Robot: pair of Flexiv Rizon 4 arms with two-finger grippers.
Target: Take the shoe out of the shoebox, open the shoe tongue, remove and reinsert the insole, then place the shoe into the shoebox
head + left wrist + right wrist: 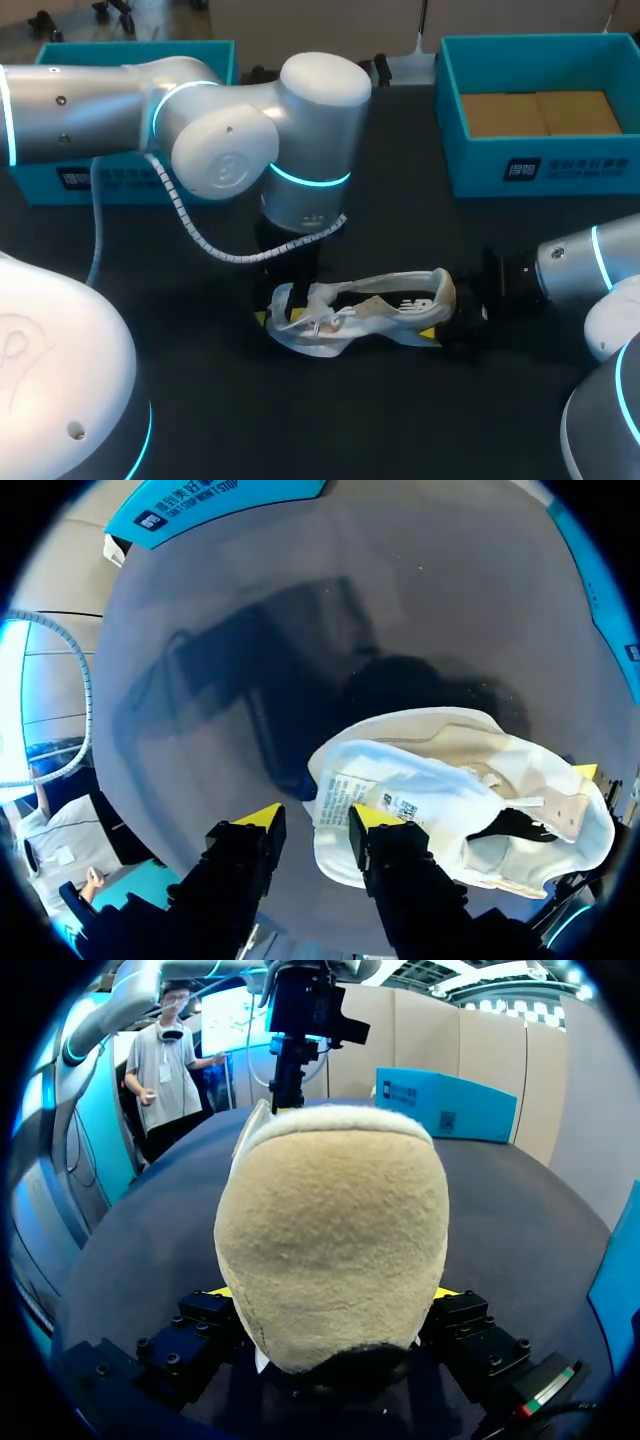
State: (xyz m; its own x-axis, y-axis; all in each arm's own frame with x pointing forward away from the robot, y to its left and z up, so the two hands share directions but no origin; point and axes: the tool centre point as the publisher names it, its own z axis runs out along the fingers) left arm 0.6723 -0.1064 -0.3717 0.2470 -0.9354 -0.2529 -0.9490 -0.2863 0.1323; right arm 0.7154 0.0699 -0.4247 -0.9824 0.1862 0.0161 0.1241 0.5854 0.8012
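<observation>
While clamping the heel of the white shoe [380, 305] from both sides in the right claw [448, 318], hold it down on the black table [330, 420], out of both boxes. Find it near the table's middle, toe toward nine o'clock, heel toward three o'clock on the side of the right arm [580, 270]. Meet the toe end with the left claw [316, 818], hung from the left arm [230, 130] above: fingers part open, the end of the tongue between them, one yellow tip [375, 815] laid against the edge of the tongue [410, 785]. See that tongue with its label side showing. Spot the open teal shoebox [540, 160] at one o'clock from the shoe, brown cardboard in its bottom, and a second box [30, 180], also teal, at ten o'clock, partly hidden behind the left arm.
</observation>
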